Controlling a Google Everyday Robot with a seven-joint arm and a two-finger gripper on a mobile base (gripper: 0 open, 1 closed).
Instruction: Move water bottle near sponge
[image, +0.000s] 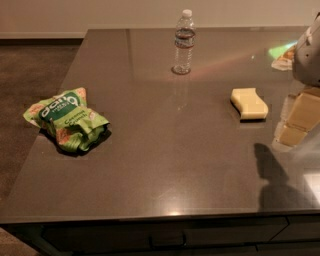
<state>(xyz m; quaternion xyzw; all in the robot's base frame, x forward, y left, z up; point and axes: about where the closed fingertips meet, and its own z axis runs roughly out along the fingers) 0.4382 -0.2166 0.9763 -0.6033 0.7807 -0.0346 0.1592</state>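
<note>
Toward the far edge of the dark grey table (165, 170), about midway across, the water bottle (183, 44) stands upright with its white cap on, nothing touching it. How much liquid is inside cannot be told through the clear ribbed plastic. Nearer and to the right, well apart from it, the sponge (249, 103) lies flat on the tabletop, pale yellow with notched sides. Just beside the sponge, at the right edge of the view, hangs the gripper (299, 122), yellowish and partly cut off, below the pale grey bulk of the arm (307, 55). It grips and touches neither bottle nor sponge, and how wide it stands cannot be told from this angle. A dark shadow (272, 175) falls on the table in front of it. Behind the arm, something orange and white (281, 59), perhaps a packet, shows at the far right. On the left side, a crumpled green snack bag (67, 119) lies near the table's edge, well apart from everything else.
</note>
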